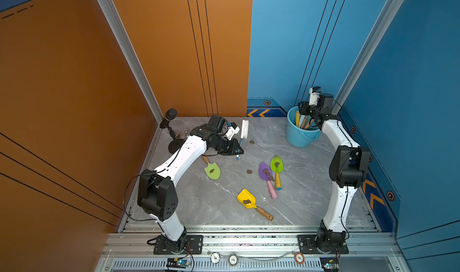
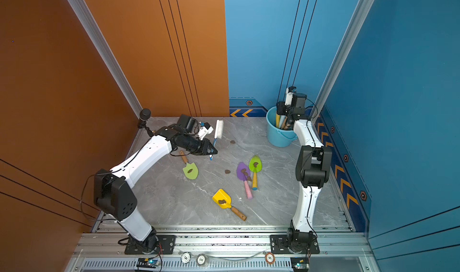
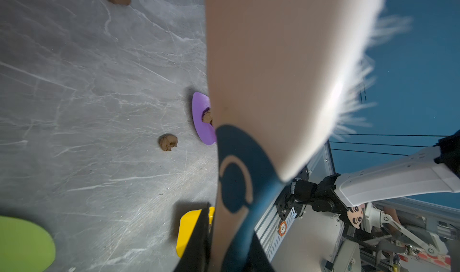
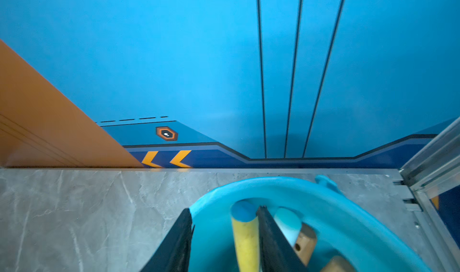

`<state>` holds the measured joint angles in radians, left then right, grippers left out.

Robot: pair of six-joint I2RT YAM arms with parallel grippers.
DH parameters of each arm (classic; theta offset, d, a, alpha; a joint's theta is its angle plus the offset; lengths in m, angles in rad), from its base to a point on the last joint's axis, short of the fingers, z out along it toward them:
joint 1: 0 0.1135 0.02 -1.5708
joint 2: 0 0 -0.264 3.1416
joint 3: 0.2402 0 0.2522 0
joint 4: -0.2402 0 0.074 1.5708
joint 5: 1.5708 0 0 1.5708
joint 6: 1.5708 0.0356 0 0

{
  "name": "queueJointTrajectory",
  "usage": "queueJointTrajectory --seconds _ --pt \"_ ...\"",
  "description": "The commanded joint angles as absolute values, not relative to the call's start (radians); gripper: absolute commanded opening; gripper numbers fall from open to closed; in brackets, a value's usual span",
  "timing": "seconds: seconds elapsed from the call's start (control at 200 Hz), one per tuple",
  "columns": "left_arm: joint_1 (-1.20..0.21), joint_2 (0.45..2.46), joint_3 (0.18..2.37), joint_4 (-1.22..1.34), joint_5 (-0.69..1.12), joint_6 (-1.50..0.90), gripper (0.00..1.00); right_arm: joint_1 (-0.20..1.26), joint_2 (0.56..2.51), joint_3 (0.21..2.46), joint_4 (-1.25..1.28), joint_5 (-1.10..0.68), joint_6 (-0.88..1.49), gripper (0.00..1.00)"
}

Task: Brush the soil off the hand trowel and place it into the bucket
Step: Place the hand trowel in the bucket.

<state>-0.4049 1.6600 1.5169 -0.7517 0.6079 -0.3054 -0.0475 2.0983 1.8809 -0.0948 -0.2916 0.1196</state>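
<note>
Grey marble tabletop carries four trowels with soil on their blades; the bucket stands at the far right corner. Your right gripper hangs in the bucket, jaws parted astride a yellow handle and gripping nothing; the left gripper is clamped on the brush. Withdraw the right arm crookedly and a finger may hook that handle, dragging it out or tipping the bucket.

Bright even light, soft shadows, wrist views blurred
</note>
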Motion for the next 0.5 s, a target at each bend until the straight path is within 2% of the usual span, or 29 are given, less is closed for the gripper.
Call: queueJointTrajectory --seconds 0.0,0.17,0.355,0.496 --pt "-0.368 1.568 1.466 -0.747 0.504 -0.327 0.0 0.049 1.987 1.919 -0.198 -0.295 0.114 0.45" --pt "-0.286 1.414 1.333 -0.747 0.388 -0.383 0.0 0.234 1.951 1.907 -0.296 -0.265 0.143 0.46" --pt "-0.182 1.187 1.171 -0.763 0.267 -0.428 0.0 0.46 1.974 1.852 -0.262 -0.16 0.179 0.47" --pt "-0.125 1.051 1.1 -0.821 0.22 -0.436 0.0 0.581 2.049 1.868 -0.217 -0.198 0.208 0.48"
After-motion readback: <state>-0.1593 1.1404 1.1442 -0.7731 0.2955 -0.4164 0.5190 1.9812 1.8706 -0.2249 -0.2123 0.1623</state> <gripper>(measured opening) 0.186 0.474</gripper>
